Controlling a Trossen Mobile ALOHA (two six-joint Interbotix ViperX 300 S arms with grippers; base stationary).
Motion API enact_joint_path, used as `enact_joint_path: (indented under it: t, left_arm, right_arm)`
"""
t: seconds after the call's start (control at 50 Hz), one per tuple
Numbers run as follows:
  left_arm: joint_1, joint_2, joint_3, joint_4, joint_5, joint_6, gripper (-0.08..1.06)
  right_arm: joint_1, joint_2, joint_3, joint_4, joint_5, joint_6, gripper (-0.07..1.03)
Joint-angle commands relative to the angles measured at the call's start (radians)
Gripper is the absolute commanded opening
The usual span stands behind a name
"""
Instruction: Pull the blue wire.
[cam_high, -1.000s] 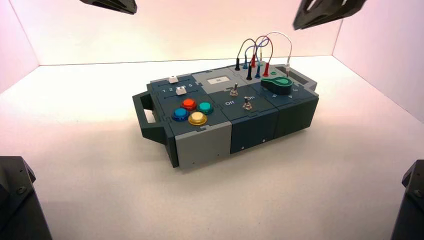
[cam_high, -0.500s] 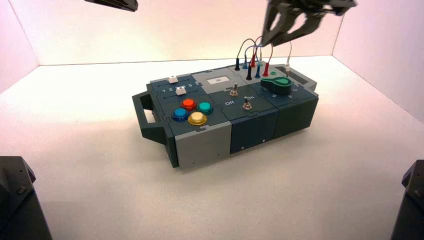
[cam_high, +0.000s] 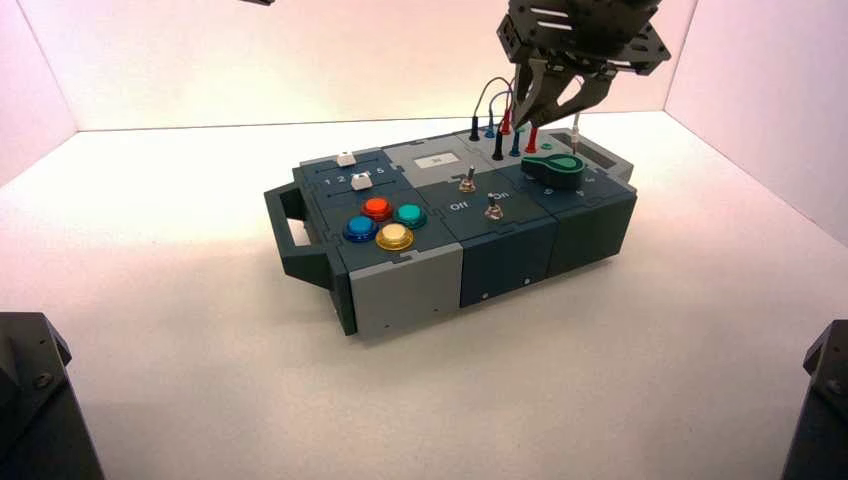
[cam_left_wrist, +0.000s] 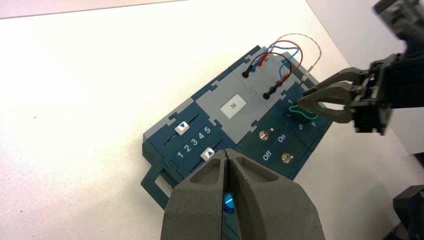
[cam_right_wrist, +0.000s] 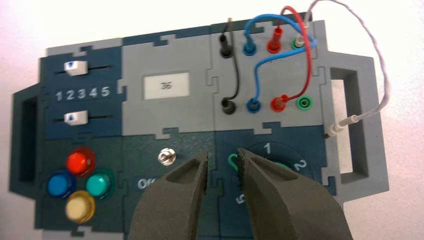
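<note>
Right tool (cam_right_wrist: 220, 155) over the box's (cam_high: 455, 210) right half, above the wire panel, jaws apart, nothing between them. Blue wire (cam_right_wrist: 281, 58) sits just beyond its tips in the right wrist view, both plugs in the 2 blue sockets, between the black wire (cam_right_wrist: 235, 67) and red wire (cam_right_wrist: 308, 55), not touched by the tool. Left tool (cam_left_wrist: 226, 155) parked off the box's left side, fingers together, holding nothing.
</note>
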Motion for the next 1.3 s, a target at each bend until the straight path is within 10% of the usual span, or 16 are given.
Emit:
enact_joint_path:
  t: [0.02,1.3]
  left_arm:
    - [0.005,-0.005,-0.031,0.002,-0.003,0.002,-0.03]
    - [0.005,0.008,-0.067,0.005,0.011,0.006,-0.03]
  right_arm:
    - [-0.006,0.002,-0.032,0.005,-0.015,0.005,0.33]
    - [-0.063,0.118,-0.112,0.003,-0.06,0.003,0.32]
